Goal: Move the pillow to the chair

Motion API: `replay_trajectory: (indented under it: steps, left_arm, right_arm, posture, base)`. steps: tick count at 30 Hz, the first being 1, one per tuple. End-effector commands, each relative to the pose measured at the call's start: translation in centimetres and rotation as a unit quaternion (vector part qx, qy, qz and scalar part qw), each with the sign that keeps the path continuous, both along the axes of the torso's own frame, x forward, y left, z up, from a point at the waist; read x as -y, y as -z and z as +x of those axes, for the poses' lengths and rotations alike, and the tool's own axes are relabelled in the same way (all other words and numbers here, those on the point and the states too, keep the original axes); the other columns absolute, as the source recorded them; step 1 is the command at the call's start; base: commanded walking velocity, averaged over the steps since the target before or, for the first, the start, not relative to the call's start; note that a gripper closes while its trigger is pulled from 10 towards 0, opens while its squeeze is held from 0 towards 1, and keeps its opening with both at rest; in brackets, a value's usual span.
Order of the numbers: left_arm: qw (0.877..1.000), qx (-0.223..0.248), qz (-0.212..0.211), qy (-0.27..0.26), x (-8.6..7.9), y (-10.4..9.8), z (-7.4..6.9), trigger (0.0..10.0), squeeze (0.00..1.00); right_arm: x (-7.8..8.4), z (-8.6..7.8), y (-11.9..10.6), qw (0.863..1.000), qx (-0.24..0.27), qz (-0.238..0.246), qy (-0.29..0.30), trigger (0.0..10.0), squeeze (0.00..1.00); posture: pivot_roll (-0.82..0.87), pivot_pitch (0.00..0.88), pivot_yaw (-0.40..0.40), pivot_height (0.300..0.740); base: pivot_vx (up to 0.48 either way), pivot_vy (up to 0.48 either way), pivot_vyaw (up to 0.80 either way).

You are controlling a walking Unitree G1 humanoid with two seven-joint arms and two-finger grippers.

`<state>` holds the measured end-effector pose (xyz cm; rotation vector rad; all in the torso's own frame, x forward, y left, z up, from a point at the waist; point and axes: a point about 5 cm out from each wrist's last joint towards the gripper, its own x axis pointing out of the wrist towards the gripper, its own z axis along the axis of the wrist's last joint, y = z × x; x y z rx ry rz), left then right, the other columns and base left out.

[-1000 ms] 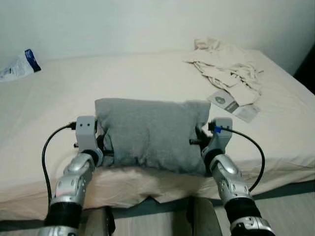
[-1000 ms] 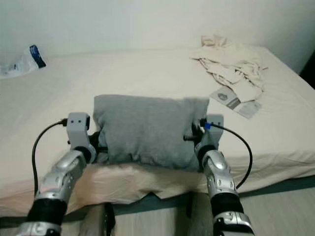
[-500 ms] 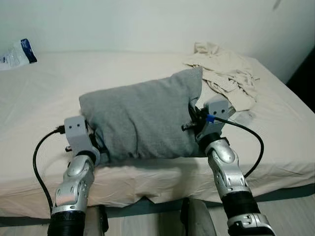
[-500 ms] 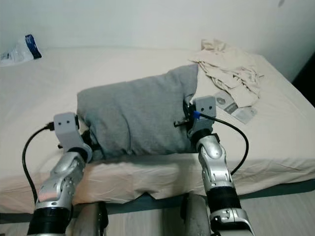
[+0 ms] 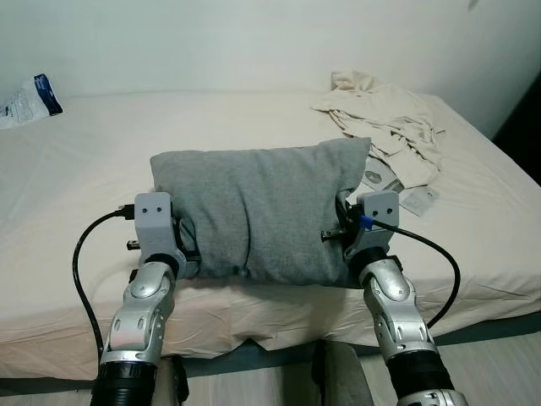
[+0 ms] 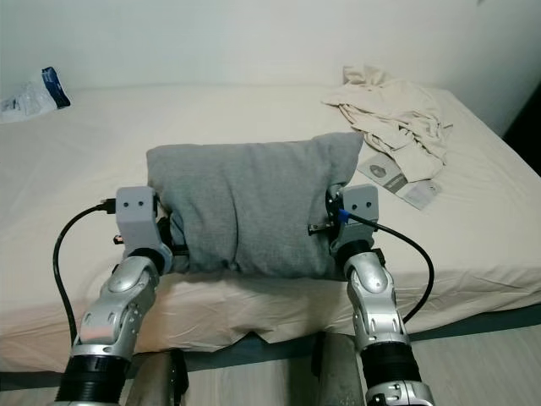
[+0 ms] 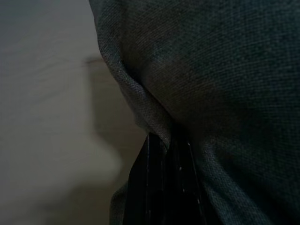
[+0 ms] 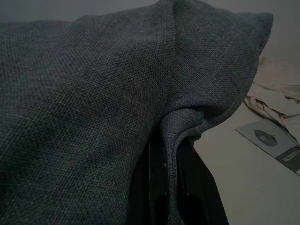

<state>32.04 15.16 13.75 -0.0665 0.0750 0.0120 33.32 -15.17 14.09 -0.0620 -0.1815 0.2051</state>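
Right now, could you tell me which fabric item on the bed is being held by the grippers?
The grey pillow, pinched at both ends; the cream clothes lie loose by the wall.

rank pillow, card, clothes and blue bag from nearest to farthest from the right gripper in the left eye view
1. pillow: pinched in the right gripper.
2. card: on the bed just beyond it.
3. clothes: heaped farther back, right side.
4. blue bag: far left corner.

Evenly, softly lit head views, slightly hazy, no glare. Faint shadow under the pillow (image 5: 258, 211) along the bed (image 5: 84, 169) edge. Dark patch at far right of frame. Dim, grainy wrist views; nearest black fingers (image 8: 157, 187) blurred, fabric weave sharp.
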Motion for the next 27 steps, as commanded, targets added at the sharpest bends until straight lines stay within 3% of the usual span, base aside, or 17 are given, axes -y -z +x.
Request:
replay_trajectory:
  steps: [1,7,23,27]
  left_arm:
    - [0.997,0.031,0.008,0.064,3.12,-1.0,-0.01,10.0,0.0]
    - [0.998,0.043,0.005,0.053,3.16,-1.38,-0.17,10.0,0.0]
    - [0.997,0.06,0.012,0.05,3.19,-1.71,-0.17,10.0,0.0]
    - [0.997,0.06,0.013,0.049,3.1,-1.67,-0.2,10.0,0.0]
  right_arm:
    - [-3.08,-0.4,0.35,0.998,-0.005,-0.015,-0.061,10.0,0.0]
    - [-2.68,-0.6,0.48,0.998,-0.012,0.021,-0.054,10.0,0.0]
    - [-2.98,-0.65,0.29,0.998,-0.01,0.028,-0.055,10.0,0.0]
    - [-2.72,-0.7,0.21,0.998,-0.002,0.038,-0.044,10.0,0.0]
  posture:
    - [0.03,0.103,-0.016,0.54]
    - [0.04,0.108,-0.015,0.56]
    - [0.04,0.115,-0.012,0.63]
    - [0.04,0.114,-0.013,0.63]
  base:
    - [0.0,0.0,0.0]
    - [0.0,0.0,0.0]
    - [0.0,0.0,0.0]
    - [0.0,0.0,0.0]
